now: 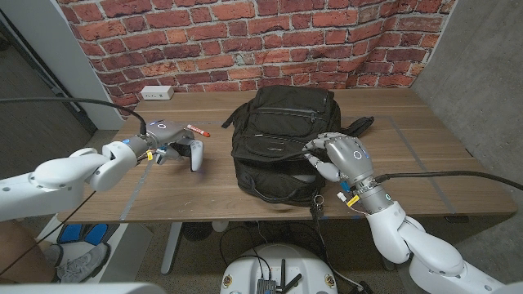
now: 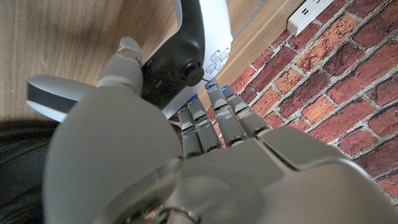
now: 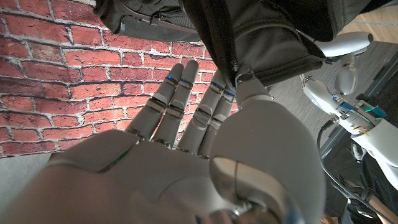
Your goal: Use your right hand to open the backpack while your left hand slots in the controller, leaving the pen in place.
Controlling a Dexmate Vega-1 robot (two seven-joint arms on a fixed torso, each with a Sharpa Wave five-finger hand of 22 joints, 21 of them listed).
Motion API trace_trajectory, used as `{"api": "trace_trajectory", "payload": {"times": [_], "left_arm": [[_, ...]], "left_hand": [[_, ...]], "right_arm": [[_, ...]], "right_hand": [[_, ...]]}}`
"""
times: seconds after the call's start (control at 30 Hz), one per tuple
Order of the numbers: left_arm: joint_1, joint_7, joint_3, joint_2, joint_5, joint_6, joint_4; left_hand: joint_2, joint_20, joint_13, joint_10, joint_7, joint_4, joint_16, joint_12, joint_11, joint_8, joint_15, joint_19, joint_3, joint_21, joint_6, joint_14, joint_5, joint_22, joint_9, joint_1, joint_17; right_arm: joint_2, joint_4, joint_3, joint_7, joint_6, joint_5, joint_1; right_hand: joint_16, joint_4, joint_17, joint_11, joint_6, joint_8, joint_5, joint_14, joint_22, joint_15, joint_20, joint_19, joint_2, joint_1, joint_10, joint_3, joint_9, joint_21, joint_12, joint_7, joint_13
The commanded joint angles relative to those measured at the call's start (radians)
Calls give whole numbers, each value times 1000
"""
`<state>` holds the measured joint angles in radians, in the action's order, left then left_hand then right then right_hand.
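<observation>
While the backpack [image 1: 282, 143] lies flat at the middle of the desk [image 1: 409, 139], its near end close to the front edge, the right hand [image 1: 341, 159] rests on its top right side; the right wrist view shows the thumb and a finger pinching a fold of the black fabric. The controller [image 1: 180, 147] sits well apart to the left of the backpack, with bare wood between them. The left hand [image 1: 155, 143] is on it, fingers [image 2: 214, 115] curled over the white shell and the thumb against the dark centre, gripping it. The pen [image 1: 197, 128] lies just behind the controller, red cap toward the backpack. A white power strip [image 1: 155, 93] sits at the desk's back edge by the brick wall [image 1: 245, 41]. Open desk runs right of the backpack.
</observation>
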<state>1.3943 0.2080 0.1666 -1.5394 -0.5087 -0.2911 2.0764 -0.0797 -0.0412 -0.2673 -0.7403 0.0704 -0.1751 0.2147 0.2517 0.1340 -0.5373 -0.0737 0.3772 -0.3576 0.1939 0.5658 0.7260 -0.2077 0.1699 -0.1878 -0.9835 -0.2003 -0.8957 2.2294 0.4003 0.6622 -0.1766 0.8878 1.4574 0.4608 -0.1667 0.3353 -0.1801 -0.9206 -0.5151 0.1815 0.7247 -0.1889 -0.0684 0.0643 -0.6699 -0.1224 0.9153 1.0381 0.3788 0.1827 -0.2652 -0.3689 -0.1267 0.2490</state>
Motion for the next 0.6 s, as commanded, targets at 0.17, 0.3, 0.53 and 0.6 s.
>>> {"api": "trace_trajectory", "payload": {"times": [0.17, 0.3, 0.53, 0.6], "left_arm": [[166, 0, -177, 43, -37, 12, 13], [171, -30, -201, 85, -73, 36, 13], [167, -70, -232, 166, -129, 78, 19], [165, -79, -238, 182, -146, 96, 18]], "left_hand": [[151, -158, -3, -96, 85, 4, -1, 4, 79, -9, -166, 7, -16, 0, 133, 15, -2, 3, -6, -34, -3], [150, -158, -3, -97, 86, 4, -2, 4, 79, -7, -166, 7, -16, 0, 133, 15, -2, 3, -6, -35, -3], [150, -158, -4, -99, 88, 3, -2, 2, 80, -5, -166, 8, -17, 0, 134, 17, -2, 3, -6, -35, -3], [150, -158, -4, -100, 88, 3, -3, 2, 80, -4, -166, 9, -17, 0, 134, 17, -2, 3, -7, -35, -3]], "right_arm": [[46, 15, -36, -21, 9, -68, -4], [56, 18, -43, -24, 8, -82, -2], [86, 39, -58, -49, -16, -119, 4], [96, 44, -63, -55, -21, -134, 4]], "right_hand": [[8, -7, 4, 3, -44, -12, 5, 21, -3, -165, 140, -11, -14, 37, 18, 5, 5, -4, -12, -20, 10], [8, -7, 5, 5, -49, -11, 6, 27, -3, -164, 140, -13, -14, 42, 23, 6, 5, -6, -14, -15, 15], [7, -8, 6, 4, -51, -9, 7, 36, -4, -164, 140, -14, -12, 48, 33, 7, 5, -8, -18, -9, 21], [8, -8, 7, 5, -51, -8, 7, 39, -4, -165, 140, -15, -12, 50, 35, 7, 5, -8, -19, -8, 23]]}}
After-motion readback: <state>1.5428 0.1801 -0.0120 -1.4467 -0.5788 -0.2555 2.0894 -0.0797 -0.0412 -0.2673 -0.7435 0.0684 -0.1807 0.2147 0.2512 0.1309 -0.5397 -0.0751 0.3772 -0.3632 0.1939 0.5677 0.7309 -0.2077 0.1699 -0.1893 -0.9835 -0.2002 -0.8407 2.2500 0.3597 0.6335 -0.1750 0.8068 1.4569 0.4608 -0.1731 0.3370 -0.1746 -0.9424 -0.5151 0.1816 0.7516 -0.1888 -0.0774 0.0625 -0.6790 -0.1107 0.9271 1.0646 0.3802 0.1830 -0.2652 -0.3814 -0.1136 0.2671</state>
